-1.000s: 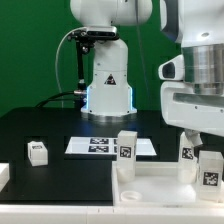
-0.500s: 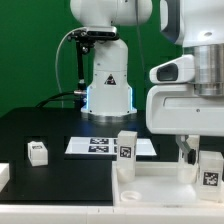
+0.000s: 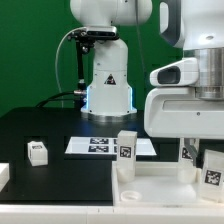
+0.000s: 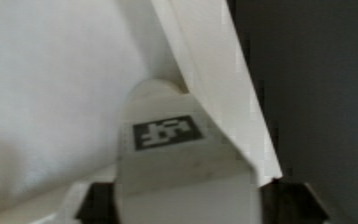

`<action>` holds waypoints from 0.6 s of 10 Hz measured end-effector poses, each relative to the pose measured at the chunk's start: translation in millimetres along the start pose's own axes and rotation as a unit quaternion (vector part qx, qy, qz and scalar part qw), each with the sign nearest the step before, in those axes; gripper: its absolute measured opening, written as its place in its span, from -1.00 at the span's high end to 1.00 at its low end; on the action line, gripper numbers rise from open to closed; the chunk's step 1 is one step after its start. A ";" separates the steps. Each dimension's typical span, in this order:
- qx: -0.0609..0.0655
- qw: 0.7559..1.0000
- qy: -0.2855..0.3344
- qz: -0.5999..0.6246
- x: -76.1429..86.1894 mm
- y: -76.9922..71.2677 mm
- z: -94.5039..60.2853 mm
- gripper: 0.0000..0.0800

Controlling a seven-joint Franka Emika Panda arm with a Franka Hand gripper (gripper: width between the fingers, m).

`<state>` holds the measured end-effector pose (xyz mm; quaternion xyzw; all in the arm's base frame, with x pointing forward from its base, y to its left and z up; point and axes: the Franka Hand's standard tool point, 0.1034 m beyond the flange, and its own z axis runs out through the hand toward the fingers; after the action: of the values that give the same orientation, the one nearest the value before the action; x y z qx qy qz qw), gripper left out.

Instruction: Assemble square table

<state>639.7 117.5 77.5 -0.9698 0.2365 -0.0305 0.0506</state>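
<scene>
The white square table top point(image 3: 160, 190) lies at the front on the exterior view's right, rim up. White legs with tags stand on it: one point(image 3: 127, 150) at its far left corner, one point(image 3: 188, 153) in the middle and one point(image 3: 212, 170) nearer the camera. My gripper point(image 3: 190, 143) has come down over the one nearer the camera. In the wrist view my gripper point(image 4: 194, 197) has dark fingers point(image 4: 101, 202) pressed against both sides of the tagged leg point(image 4: 172, 150), which stands beside the table top's rim point(image 4: 211, 80). A loose leg point(image 3: 38, 152) lies on the black table at the left.
The marker board point(image 3: 100, 146) lies flat in the middle behind the table top. The robot base point(image 3: 108, 80) stands at the back before a green wall. A white part point(image 3: 3, 176) shows at the left edge.
My hand has turned in place over the legs on the table top. The leg nearest the camera has tilted; the other legs and the loose leg have stayed in place.
</scene>
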 end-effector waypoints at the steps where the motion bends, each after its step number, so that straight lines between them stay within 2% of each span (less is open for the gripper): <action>1: -0.001 0.996 0.001 0.085 -1.5 0.1 -0.2 0.25; 3: -0.005 0.979 -0.002 0.203 -2.9 4.4 0.2 0.27; 4: 0.003 0.956 -0.008 0.292 -2.9 4.3 1.9 0.27; 6: 0.007 0.940 -0.009 0.340 -2.1 3.7 2.1 0.27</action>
<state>636.3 115.3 74.9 -0.8314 0.5515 -0.0040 0.0671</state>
